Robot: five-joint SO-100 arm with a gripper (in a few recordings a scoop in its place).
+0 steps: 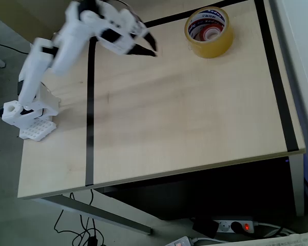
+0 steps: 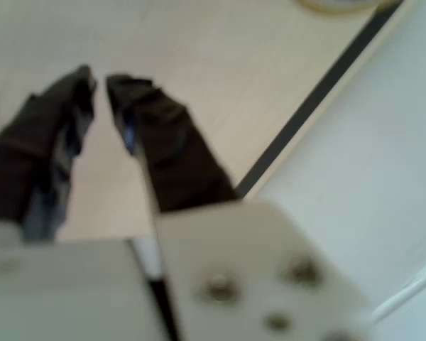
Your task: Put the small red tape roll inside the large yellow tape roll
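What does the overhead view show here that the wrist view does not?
Overhead view alone: the small red tape roll sitting inside the large yellow tape roll near the table's far edge, the whole white arm on its base, and cables with a power strip on the floor.

Wrist view alone: a close, blurred look at the narrow gap between the dark fingers, nothing held.

Both: the gripper, the pale wooden table and its black tape lines.

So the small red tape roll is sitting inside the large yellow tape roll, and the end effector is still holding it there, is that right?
Not quite. The small red tape roll does sit inside the large yellow tape roll, but the end effector is not holding it: the overhead view shows it well to the left of the rolls, gripping nothing.
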